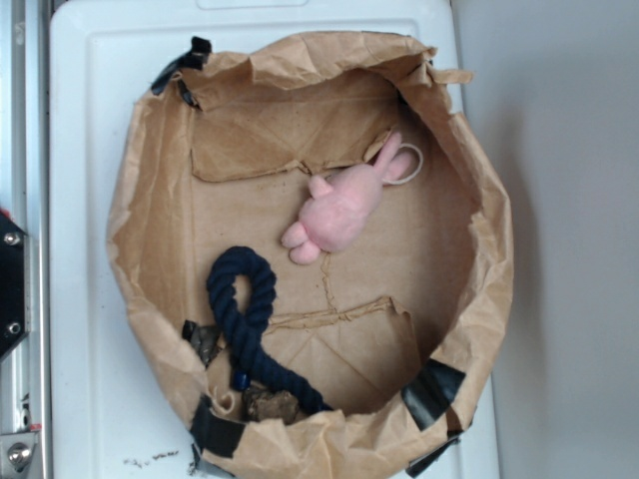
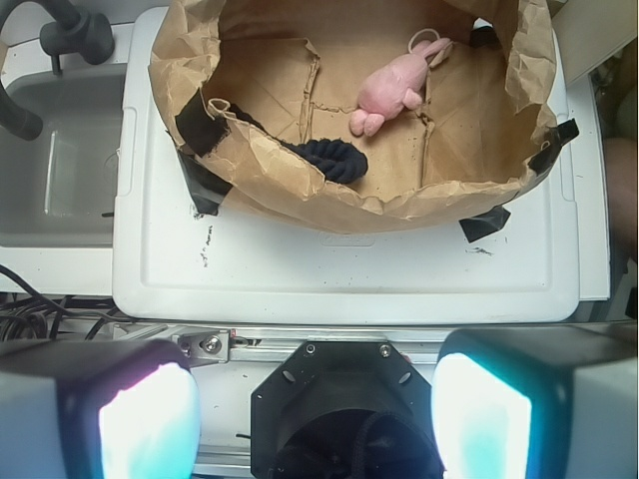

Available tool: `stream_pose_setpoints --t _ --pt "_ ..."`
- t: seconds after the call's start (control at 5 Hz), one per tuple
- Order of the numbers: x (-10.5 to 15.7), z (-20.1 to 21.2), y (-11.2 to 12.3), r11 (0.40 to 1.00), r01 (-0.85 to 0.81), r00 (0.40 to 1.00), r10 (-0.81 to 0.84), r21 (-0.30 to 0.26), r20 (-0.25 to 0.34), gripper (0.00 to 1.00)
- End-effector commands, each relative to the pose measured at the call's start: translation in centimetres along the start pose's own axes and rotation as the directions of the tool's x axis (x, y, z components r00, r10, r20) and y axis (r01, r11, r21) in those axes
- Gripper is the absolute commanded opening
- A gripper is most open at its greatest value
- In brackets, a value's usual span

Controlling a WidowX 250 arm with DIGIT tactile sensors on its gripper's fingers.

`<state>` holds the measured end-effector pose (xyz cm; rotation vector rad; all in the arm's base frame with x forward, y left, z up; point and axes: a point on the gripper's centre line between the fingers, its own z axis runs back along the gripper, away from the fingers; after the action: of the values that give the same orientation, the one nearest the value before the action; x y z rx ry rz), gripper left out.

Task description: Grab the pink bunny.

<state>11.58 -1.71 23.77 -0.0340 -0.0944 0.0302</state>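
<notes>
The pink bunny (image 1: 339,208) lies on its side inside a round brown paper basin (image 1: 130,200), towards the upper right, with a pale cream loop (image 1: 404,165) by its ears. In the wrist view the pink bunny (image 2: 394,86) shows far ahead, inside the same basin (image 2: 300,190). My gripper (image 2: 315,419) is open, its two glowing pads (image 2: 150,424) wide apart with nothing between them. It hovers well short of the basin, over the robot's black base plate. The gripper does not show in the exterior view.
A dark navy twisted rope toy (image 1: 245,314) lies in the basin's lower left, below the bunny. The basin stands on a white plastic lid (image 1: 90,379), taped down with black tape (image 1: 431,391). A grey sink with a dark faucet (image 2: 70,35) sits to the left in the wrist view.
</notes>
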Motion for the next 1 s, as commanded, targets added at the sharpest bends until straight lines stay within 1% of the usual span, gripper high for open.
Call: stream_pose_setpoints --t 0.0,0.2,0.4,0.6,0.8 --pt "0.0 0.0 0.0 1.0 0.0 1.0 0.0 0.0 0.0 1.0" --pt "2.4 -0.7 0.0 0.999 -0.024 1.0 0.024 0.034 -0.009 1.0" --pt "5.2 -1.2 1.0 0.998 -0.045 0.999 0.046 0.034 -0.015 1.0" --pt "7.6 -2.1 1.8 0.999 -0.022 1.0 0.023 0.04 -0.011 1.0" --pt "10.5 -3.5 2.5 0.998 0.023 0.999 -0.022 0.052 -0.03 1.0"
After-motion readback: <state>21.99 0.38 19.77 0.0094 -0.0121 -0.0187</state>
